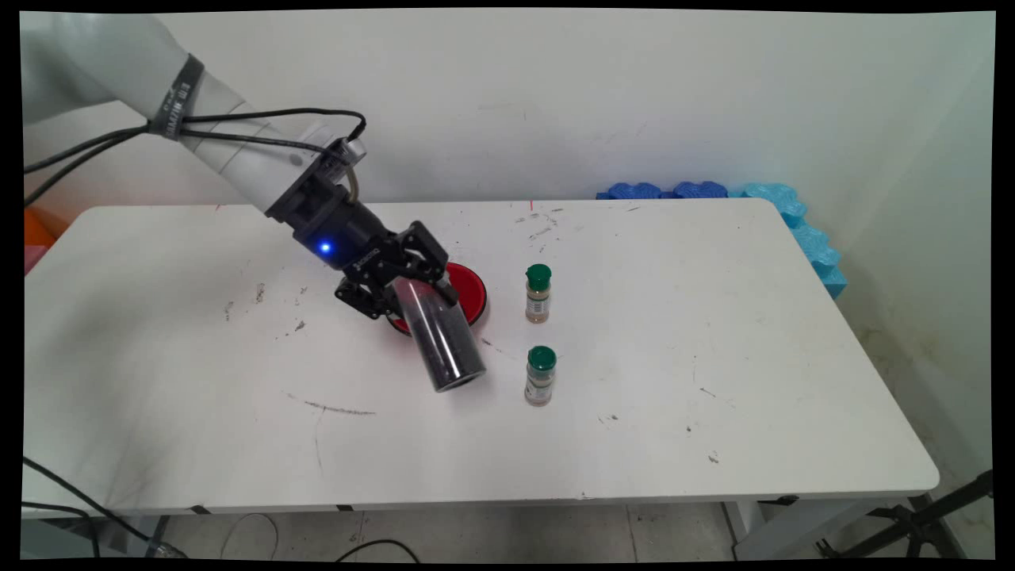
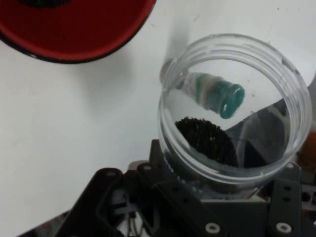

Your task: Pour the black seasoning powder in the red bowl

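My gripper point(image 1: 419, 290) is shut on a clear plastic jar point(image 1: 444, 341) and holds it tilted just above the table point(image 1: 714, 333), closed bottom pointing down toward the near side. Black grains point(image 2: 207, 143) lie along the jar's lower wall, close to its rim point(image 2: 236, 43). Behind the jar a red bowl point(image 1: 469, 290) with a dark edge lies on the table; the hand view has it at top left point(image 2: 74, 24). Two small spice bottles with green caps stand to the right, one farther back point(image 1: 538, 293) and one nearer point(image 1: 540, 376). One of them shows through the jar's wall point(image 2: 217, 95).
Blue foam pieces point(image 1: 698, 190) line the table's far right corner and run down its right side point(image 1: 817, 246). An orange thing point(image 1: 36, 226) sits past the left edge. Black cables hang from the arm point(image 1: 238, 127), and others lie on the floor below the near edge.
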Tool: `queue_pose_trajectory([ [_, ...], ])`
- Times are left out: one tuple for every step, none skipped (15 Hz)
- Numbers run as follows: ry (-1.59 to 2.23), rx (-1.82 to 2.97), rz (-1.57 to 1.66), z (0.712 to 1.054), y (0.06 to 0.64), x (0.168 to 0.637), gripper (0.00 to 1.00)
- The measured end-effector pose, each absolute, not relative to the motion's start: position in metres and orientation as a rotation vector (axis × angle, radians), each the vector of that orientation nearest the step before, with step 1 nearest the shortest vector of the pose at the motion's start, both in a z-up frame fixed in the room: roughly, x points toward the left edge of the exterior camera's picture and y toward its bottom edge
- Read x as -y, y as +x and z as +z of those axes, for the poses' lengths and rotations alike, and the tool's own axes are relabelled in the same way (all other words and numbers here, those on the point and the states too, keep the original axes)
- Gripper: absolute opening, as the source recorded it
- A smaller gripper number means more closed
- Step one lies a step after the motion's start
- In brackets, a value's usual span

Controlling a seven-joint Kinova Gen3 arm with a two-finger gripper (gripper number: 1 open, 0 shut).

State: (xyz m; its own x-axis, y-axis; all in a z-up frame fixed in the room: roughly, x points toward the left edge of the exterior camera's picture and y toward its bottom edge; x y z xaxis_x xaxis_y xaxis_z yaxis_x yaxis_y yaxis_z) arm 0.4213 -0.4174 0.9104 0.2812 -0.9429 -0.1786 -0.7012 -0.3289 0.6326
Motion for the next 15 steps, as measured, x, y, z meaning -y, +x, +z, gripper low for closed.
queue_pose_trajectory([
  [2.14,1.441,-0.775,0.91,0.421,0.419,0.0],
  [2.152,1.413,-0.798,0.909,0.42,0.421,0.0],
  [2.167,1.38,-0.831,0.908,0.42,0.422,0.0],
  [2.174,1.361,-0.849,0.908,0.42,0.423,0.0],
  [2.188,1.328,-0.883,0.907,0.42,0.424,0.0],
  [2.199,1.301,-0.911,0.906,0.42,0.425,0.0],
  [2.211,1.274,-0.938,0.905,0.421,0.426,0.0],
  [2.227,1.233,-0.969,0.904,0.424,0.428,0.0],
  [2.239,1.202,-0.991,0.903,0.427,0.429,0.0],
  [2.251,1.171,-1.01,0.902,0.43,0.431,0.0],
  [2.262,1.138,-1.028,0.9,0.434,0.434,0.0],
  [2.273,1.106,-1.044,0.899,0.437,0.436,0.0],
  [2.281,1.075,-1.06,0.897,0.44,0.439,0.0],
  [2.286,1.045,-1.074,0.896,0.442,0.441,0.0],
  [2.289,1.025,-1.084,0.896,0.443,0.442,0.0],
])
